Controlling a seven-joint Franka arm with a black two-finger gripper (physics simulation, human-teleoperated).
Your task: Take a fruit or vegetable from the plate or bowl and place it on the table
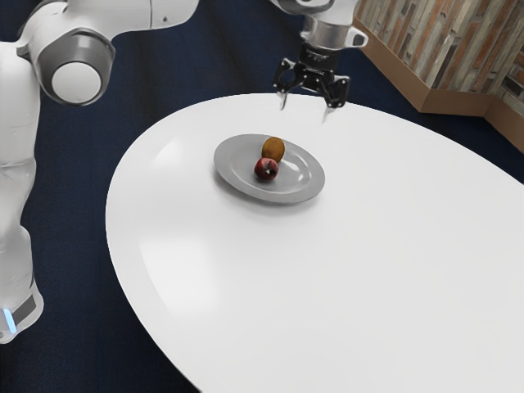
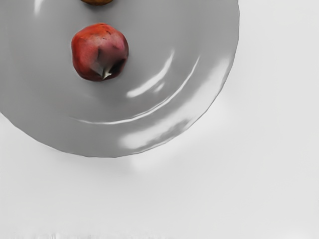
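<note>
In the exterior view my gripper (image 1: 304, 113) hangs open above the table, higher than the plate and toward its far side, with nothing between its fingertips. A grey plate (image 1: 237, 178) holds a red fruit (image 1: 266, 169) and an orange-brown round fruit (image 1: 273, 149), close beside each other. From the wrist view, the red fruit (image 2: 100, 52) rests on the plate (image 2: 164, 99) with its pale-tipped end visible. Part of the orange-brown fruit (image 2: 98, 2) appears at that view's edge, the rest cut off.
The white round table (image 1: 327, 286) spreads around the plate. Beyond it are a dark blue floor (image 1: 221, 49) and a wood-panelled wall (image 1: 458, 49) with a brown base at the exterior view's upper right.
</note>
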